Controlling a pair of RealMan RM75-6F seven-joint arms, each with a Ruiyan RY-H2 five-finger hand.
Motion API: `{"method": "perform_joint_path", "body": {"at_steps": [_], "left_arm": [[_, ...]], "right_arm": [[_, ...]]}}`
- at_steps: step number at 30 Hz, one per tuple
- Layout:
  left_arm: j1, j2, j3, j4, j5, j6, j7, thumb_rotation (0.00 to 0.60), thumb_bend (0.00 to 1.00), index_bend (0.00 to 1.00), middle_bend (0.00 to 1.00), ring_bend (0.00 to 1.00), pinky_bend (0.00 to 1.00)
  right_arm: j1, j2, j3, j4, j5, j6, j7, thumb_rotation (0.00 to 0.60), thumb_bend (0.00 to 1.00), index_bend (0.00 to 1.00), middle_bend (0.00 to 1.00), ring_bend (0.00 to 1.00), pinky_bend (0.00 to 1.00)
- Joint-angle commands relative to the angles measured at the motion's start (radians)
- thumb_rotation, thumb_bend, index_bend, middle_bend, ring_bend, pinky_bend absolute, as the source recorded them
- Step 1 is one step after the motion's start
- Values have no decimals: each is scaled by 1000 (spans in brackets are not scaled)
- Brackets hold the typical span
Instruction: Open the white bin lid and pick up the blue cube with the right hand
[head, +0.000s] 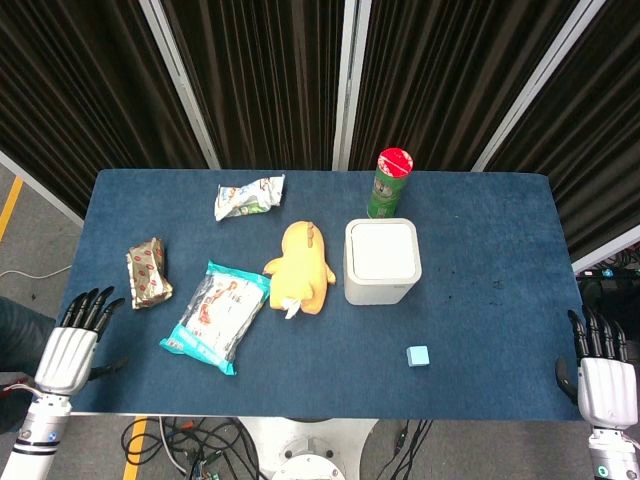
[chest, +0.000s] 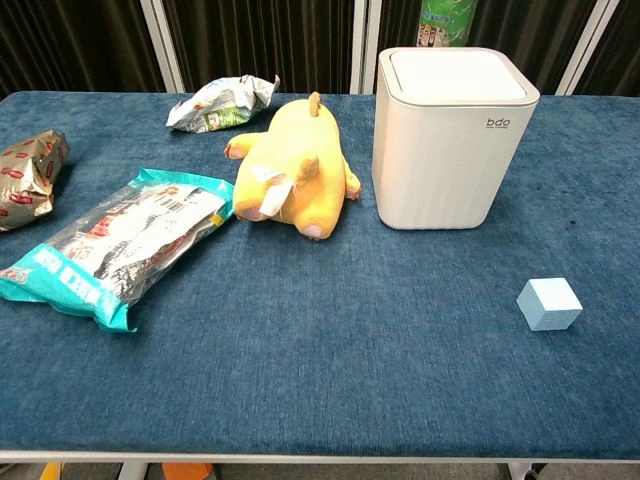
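Note:
The white bin (head: 381, 262) (chest: 452, 140) stands near the table's middle with its lid (head: 381, 248) (chest: 459, 76) down flat. The small light-blue cube (head: 418, 356) (chest: 549, 304) lies on the blue cloth in front of the bin, slightly to its right. My right hand (head: 603, 372) hangs off the table's front right corner, fingers straight and apart, holding nothing. My left hand (head: 75, 338) sits at the front left edge, fingers spread, also empty. The chest view shows neither hand.
A yellow plush toy (head: 300, 268) (chest: 291, 172) lies just left of the bin. A teal snack bag (head: 217, 315) (chest: 115, 240), a brown packet (head: 147, 272) (chest: 26, 175) and a white-green packet (head: 248, 196) (chest: 220, 103) lie further left. A green can with a red lid (head: 389, 183) stands behind the bin.

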Motion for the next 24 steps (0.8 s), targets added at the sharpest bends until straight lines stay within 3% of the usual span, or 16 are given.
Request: {"method": "perform_joint_path", "body": {"at_steps": [1, 7, 13, 18, 24], "left_arm": [[2, -4, 3, 8, 7, 6, -5, 600, 44, 134, 53, 0, 85], [6, 1, 5, 6, 6, 8, -7, 600, 44, 134, 53, 0, 85], [1, 6, 4, 3, 2, -3, -7, 600, 44, 134, 53, 0, 85], [2, -4, 8, 17, -9, -19, -3, 600, 44, 134, 53, 0, 85], [3, -7, 6, 30, -23, -30, -19, 600, 44, 134, 53, 0, 85]], "right_arm": [[3, 1, -1, -10, 0, -16, -6, 600, 379, 0, 0, 0, 0], [25, 19, 5, -58, -34, -28, -15, 600, 378, 0, 0, 0, 0], [104, 51, 42, -179, -80, -81, -95, 600, 375, 0, 10, 0, 0], [232, 70, 101, -316, -131, -189, -235, 600, 376, 0, 63, 0, 0], [395, 57, 189, -418, -81, -372, -240, 600, 371, 0, 178, 0, 0]]}}
